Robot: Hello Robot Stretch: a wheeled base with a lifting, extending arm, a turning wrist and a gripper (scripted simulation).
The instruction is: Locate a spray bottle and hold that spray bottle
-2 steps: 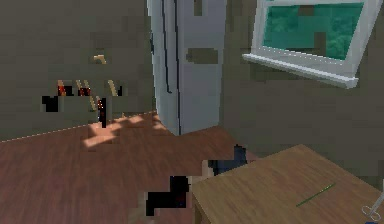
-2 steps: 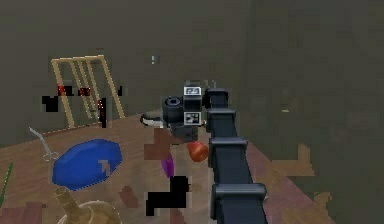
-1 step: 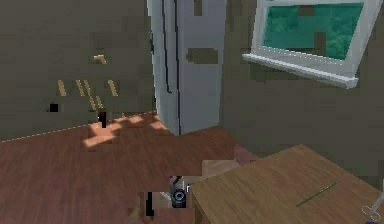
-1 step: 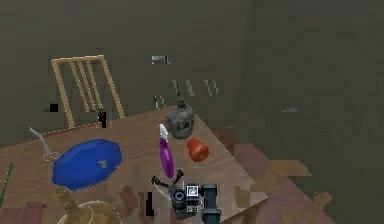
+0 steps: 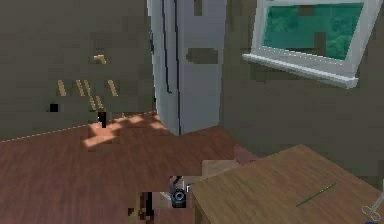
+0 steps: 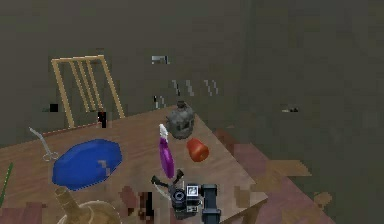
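The table [image 6: 130, 135] was warm mid-brown wood. The plate [image 6: 87, 163] was deep blue. The slim bottle [image 6: 165, 152] was purple with a white top, the small round thing [image 6: 197, 149] orange-red, and the squat jar [image 6: 181, 120] dull grey. The chair [image 6: 85, 85] was pale yellowish wood. The hand [image 6: 165, 187] was black, and the two squares [image 6: 200, 195] were white with black marks. The floor [image 5: 100, 165] was reddish-brown wood, the wall [image 5: 60, 40] olive-grey and the door [image 5: 190, 60] pale grey-white. The window frame [image 5: 300, 62] was white around blue-green panes.
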